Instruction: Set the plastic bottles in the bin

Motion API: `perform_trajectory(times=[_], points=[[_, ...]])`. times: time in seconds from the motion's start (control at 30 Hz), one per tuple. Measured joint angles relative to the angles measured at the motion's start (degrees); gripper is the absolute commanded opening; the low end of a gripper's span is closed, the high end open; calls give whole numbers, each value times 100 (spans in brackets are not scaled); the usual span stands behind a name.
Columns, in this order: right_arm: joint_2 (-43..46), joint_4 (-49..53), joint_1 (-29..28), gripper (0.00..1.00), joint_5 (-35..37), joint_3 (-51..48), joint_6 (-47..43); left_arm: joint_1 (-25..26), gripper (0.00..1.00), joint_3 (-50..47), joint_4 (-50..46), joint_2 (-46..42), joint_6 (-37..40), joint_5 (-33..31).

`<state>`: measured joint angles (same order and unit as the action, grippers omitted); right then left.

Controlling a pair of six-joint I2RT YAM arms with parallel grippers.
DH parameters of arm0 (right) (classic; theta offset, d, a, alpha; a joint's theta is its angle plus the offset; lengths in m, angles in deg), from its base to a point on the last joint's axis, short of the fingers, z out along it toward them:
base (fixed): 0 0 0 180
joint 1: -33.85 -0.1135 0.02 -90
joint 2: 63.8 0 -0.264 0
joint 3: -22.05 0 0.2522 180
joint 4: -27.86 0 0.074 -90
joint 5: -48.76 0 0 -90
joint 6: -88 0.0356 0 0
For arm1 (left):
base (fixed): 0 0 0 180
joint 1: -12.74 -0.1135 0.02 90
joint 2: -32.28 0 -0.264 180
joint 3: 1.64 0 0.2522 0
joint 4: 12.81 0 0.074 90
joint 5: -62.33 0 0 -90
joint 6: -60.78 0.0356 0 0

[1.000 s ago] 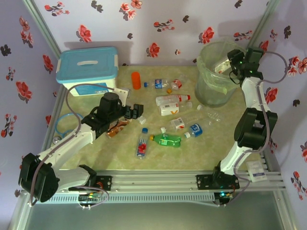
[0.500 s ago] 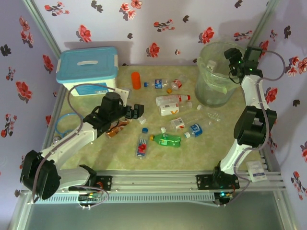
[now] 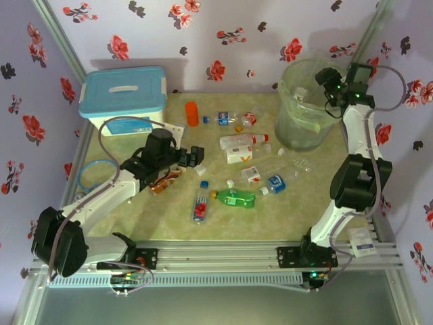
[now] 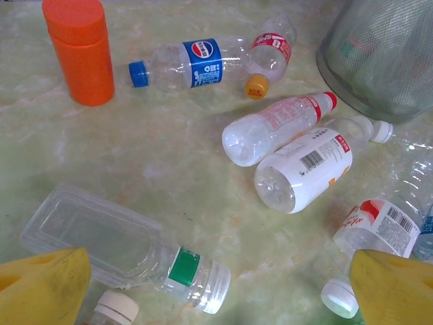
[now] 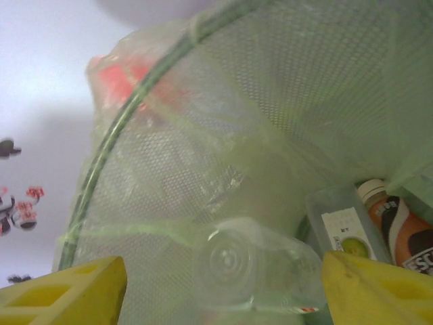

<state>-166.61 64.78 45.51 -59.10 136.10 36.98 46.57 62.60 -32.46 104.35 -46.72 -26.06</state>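
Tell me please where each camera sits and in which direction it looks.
Top external: above and behind the arms, looking down on the table; both arms, left pincer and right pincer show.
Left wrist: on the left arm, looking forward over lying bottles; its yellow fingertips at the bottom corners.
Right wrist: on the right arm, looking into the bin; its yellow fingertips below.
Shared: top and left wrist both show the orange bottle.

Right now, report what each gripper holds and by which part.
Nothing is held. The left gripper is open, and the right gripper is open over the bin.
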Motion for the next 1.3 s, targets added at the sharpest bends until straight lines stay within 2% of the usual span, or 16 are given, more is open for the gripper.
perform_trajectory(times=[0.23,0.37,0.57,0.77,0.9,1.03,1.3], points=[[76,1014,-688,75,13,981,-1451,2,98,28,-42,63,-2,0],[466,1198,-1237,75,249,728,-2138,2,99,59,-170,72,-2,-4],[1134,1541,-2365,75,752,463,-3147,0,99,103,-409,92,-55,-151],[1220,2031,-3237,78,1069,334,-3952,-13,99,323,-638,350,-289,-315],[1132,2415,-3598,86,1209,15,-4798,-37,99,380,-745,505,-398,-380],[876,2715,-3862,99,1305,-339,-5853,-74,99,380,-831,522,-494,-417],[157,3075,-3904,99,1349,-1038,-7868,-444,99,306,-988,372,-778,-426]])
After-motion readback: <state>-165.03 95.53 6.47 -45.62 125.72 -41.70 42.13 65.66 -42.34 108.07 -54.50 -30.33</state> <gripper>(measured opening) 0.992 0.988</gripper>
